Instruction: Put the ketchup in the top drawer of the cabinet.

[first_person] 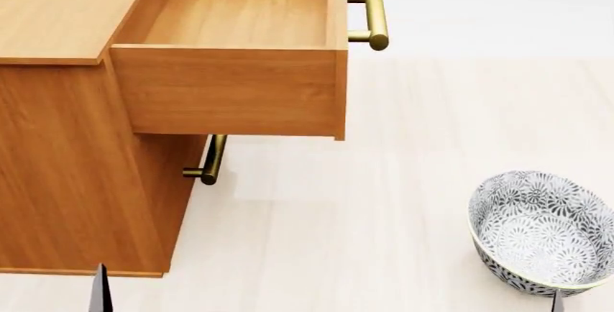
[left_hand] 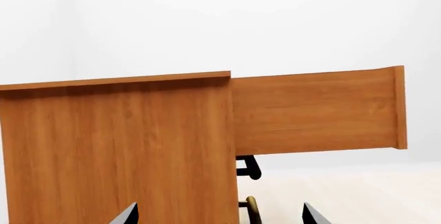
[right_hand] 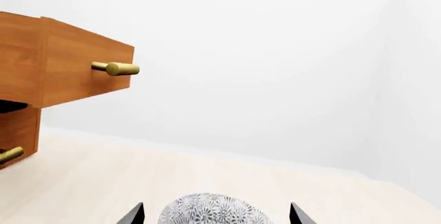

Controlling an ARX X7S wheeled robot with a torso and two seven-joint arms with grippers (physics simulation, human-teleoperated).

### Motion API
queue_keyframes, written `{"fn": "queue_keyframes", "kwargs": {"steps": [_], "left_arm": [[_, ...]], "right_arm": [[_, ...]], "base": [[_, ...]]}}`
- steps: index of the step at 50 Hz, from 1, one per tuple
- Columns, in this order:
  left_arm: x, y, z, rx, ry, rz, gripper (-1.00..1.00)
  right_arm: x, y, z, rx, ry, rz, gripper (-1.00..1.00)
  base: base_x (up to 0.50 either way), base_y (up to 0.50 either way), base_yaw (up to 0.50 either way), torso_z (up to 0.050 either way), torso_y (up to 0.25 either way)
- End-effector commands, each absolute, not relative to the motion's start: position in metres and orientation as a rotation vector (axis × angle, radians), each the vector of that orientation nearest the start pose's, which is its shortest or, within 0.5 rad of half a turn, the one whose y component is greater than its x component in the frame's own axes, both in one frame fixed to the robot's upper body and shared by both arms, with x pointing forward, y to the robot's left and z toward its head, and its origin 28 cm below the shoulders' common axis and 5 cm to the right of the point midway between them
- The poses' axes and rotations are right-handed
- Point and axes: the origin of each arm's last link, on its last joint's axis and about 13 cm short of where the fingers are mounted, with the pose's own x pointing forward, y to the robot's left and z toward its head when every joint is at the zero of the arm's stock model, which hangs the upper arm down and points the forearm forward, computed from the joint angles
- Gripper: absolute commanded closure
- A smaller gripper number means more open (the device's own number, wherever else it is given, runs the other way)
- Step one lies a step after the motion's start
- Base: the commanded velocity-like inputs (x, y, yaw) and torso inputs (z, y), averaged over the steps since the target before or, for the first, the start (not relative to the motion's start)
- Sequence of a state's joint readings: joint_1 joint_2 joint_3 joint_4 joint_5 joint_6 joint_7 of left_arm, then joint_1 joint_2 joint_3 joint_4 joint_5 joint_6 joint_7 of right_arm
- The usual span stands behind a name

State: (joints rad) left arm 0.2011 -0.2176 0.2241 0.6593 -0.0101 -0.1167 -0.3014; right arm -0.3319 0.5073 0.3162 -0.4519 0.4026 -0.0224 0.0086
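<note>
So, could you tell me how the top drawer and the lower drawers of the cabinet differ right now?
The top drawer is pulled far out of the cabinet, its bare inside showing; the lower drawers sit pushed in. The top drawer's handle stands out in the open, while the lower handles are tucked in shadow beneath the open box. All share orange-brown wood grain and brass bar handles.

1 cabinet [first_person: 67, 147], wood grain; 3 drawers seen: 1 top drawer [first_person: 235, 96] pulled out and 2 lower drawers under it, of which little but the handles shows; 3 brass bar handles: 1 upper handle [first_person: 374, 17], 2 lower handles [first_person: 208, 161]; 1 patterned bowl [first_person: 542, 229] on the pale surface [first_person: 364, 218]; hands: 2 dark fingertips per wrist view, 2 tips at head view bottom edge; ketchup count 0 in view
</note>
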Motion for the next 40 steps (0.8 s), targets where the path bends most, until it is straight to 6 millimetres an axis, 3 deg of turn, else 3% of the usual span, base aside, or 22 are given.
{"fn": "queue_keyframes", "kwargs": {"steps": [1, 19, 40], "left_arm": [[0.155, 0.193, 0.100, 0.064, -0.318, 0.010, -1.00], [0.156, 0.194, 0.099, 0.066, -0.315, 0.013, -1.00], [0.157, 0.195, 0.099, 0.065, -0.314, 0.017, -1.00]], "right_arm": [[0.125, -0.235, 0.097, -0.187, -0.215, -0.051, -1.00], [0.086, -0.231, 0.079, -0.171, -0.209, -0.082, -1.00], [0.083, -0.234, 0.051, -0.111, -0.182, -0.159, -1.00]], "base": [[0.00, 0.00, 0.00, 0.000, 0.000], [0.00, 0.00, 0.00, 0.000, 0.000], [0.00, 0.00, 0.00, 0.000, 0.000]]}}
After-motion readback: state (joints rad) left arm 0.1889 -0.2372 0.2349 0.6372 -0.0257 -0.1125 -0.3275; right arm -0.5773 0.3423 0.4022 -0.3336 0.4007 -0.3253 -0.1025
